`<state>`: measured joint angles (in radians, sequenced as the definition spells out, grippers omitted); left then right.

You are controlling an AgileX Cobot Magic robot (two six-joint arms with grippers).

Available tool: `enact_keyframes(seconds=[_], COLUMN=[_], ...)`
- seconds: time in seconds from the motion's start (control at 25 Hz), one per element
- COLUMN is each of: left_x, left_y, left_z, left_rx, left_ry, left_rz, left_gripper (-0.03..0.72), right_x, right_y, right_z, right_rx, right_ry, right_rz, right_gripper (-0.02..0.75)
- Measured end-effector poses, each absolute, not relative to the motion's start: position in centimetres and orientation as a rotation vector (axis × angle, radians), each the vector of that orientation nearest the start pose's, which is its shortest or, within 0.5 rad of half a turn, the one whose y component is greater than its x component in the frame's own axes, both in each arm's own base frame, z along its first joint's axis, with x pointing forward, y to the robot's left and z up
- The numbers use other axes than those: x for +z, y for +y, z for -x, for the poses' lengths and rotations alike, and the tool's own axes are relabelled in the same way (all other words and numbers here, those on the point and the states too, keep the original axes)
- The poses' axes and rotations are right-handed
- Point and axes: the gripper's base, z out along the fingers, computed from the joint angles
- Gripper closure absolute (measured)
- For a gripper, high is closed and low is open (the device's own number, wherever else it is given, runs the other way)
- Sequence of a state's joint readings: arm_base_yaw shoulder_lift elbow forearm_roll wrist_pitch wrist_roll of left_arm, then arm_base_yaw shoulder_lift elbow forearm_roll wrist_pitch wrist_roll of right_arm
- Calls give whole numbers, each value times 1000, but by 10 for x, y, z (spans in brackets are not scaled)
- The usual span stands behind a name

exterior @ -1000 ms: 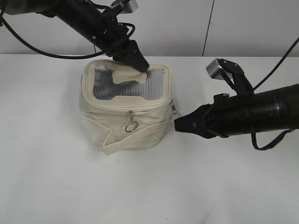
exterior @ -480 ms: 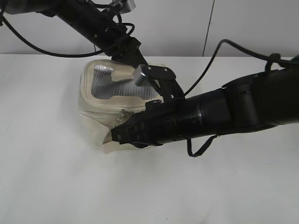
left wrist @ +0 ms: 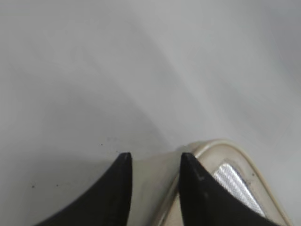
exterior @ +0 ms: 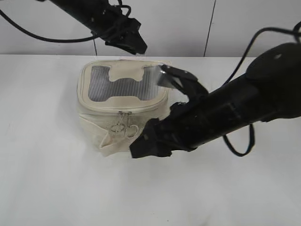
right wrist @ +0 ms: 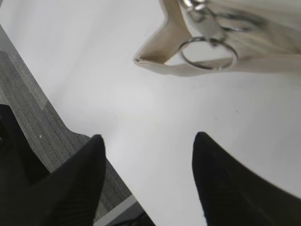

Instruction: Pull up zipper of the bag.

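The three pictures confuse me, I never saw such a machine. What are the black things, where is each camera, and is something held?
The black things are two robot arms, each ending in a two-finger gripper. The wide picture is taken from in front, looking down at a white table. On it stands a small cream bag with a mesh window in its lid; the zipper has ring pulls hanging at the front. The other two pictures come from cameras on the wrists. The left gripper is open, above the bag's back edge. The right gripper is open too, near the ring pulls but touching nothing. So nothing is held.
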<state>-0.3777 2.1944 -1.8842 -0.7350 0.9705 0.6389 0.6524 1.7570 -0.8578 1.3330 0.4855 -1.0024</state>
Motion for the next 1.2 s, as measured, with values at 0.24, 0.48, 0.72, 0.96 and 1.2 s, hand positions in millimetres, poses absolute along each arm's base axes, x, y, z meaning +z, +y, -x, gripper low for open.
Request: enact_keyframes(seconds=[0.24,0.48,0.72,0.96,1.2], left_x=[288,323,352,355,318], left_y=[-206,-167,-102,-40,1], left_z=[-405,-326,-190,-47,27], left_rx=[-707,-608,-502,-455,-291], left_ry=[2388,2387,2280,2064,1965], left_rz=[-845,-738,-579,-546,-469], left_gripper=[456,457,440,241,171], right_x=[213,264,309,306,282], right_y=[196,148,87,32,-1], right_z=[-212,-168,-109,-44,-5], right_rx=[850,586,357,319,342], right_ry=[2578,2601,2532,2336,2115], right_rz=[578,654,694,667,605], right_gripper=[256,255,196,118,115])
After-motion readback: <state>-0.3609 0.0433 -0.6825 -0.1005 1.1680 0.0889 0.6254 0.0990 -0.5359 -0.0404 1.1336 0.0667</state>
